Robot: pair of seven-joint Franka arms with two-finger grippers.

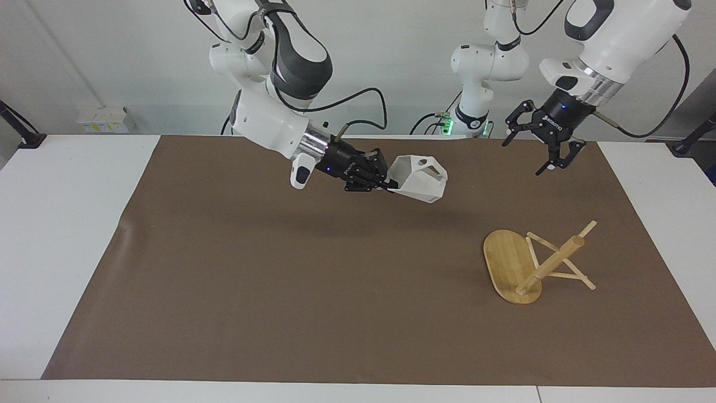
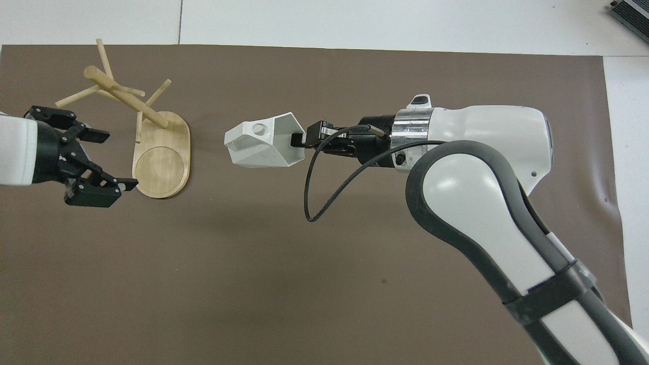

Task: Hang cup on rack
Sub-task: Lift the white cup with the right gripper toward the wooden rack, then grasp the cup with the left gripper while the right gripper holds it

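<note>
We find no text that we can read with any certainty. Small pale lettering stands on the black body of the left gripper (image 1: pixel 541 146) and on that of the right gripper (image 1: pixel 385 180), but it is too small for us to make out.

The right arm stretches nearly level across the surface's middle, its right gripper (image 1: pixel 387 180) (image 2: pixel 300 141) with fingers clamped, while the left arm angles down, its left gripper (image 1: pixel 538 151) (image 2: pixel 101 161) raised with fingers spread wide.
</note>
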